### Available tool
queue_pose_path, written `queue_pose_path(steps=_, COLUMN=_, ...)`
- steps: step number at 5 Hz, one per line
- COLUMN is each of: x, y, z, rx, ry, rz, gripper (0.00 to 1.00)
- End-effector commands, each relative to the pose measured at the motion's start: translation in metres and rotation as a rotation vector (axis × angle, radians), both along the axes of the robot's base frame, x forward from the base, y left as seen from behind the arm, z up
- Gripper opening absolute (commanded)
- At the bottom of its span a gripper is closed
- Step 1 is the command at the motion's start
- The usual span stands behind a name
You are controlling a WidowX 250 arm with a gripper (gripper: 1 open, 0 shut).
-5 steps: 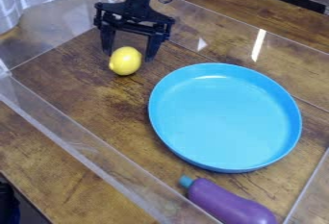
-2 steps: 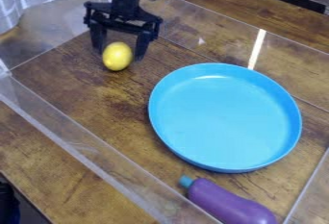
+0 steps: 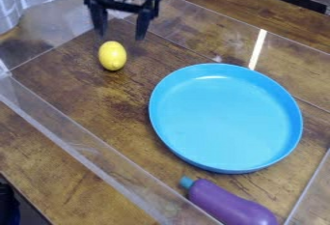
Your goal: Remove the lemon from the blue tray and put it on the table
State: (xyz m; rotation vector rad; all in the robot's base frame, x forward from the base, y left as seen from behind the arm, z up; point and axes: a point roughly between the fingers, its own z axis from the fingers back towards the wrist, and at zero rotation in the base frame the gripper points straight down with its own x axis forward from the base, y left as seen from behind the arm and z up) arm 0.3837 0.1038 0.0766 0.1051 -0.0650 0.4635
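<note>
Lemon (image 3: 114, 55) unobscured; eggplant (image 3: 230, 206) cropped.

Lemon (image 3: 114, 55) on the table (image 3: 77, 113), outside the tray (image 3: 226, 116).
Lemon near the far left corner; tray centre-right; eggplant (image 3: 230, 205) at the near edge.

You have bare tabletop (image 3: 77, 103) all around the lemon (image 3: 114, 55), so it can be reached from any side; the open pincer (image 3: 122, 23) hangs just behind it, clear of it. The blue tray (image 3: 226, 116) fills the right half, with an open strip between it and the lemon. The eggplant (image 3: 230, 204) blocks the near right corner. Clear plastic walls (image 3: 77, 156) close the edges.
</note>
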Motion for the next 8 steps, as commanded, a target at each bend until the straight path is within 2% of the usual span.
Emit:
queue_pose_path(steps=1, x=0.005, y=-0.001, z=0.033, rx=0.005, ry=-0.059, rz=0.005, gripper=1.0)
queue_pose_path(steps=3, x=0.007, y=-0.019, z=0.047, rx=-0.012, ry=-0.048, rz=-0.009, gripper=1.0)
queue_pose_path(steps=5, x=0.011, y=-0.031, z=0.052, rx=-0.019, ry=-0.034, rz=-0.055, gripper=1.0)
queue_pose_path(steps=7, x=-0.005, y=-0.042, z=0.031, rx=-0.031, ry=-0.023, rz=-0.048, gripper=1.0)
queue_pose_path(steps=8, x=-0.011, y=-0.038, z=0.031, rx=-0.042, ry=-0.025, rz=-0.069, gripper=1.0)
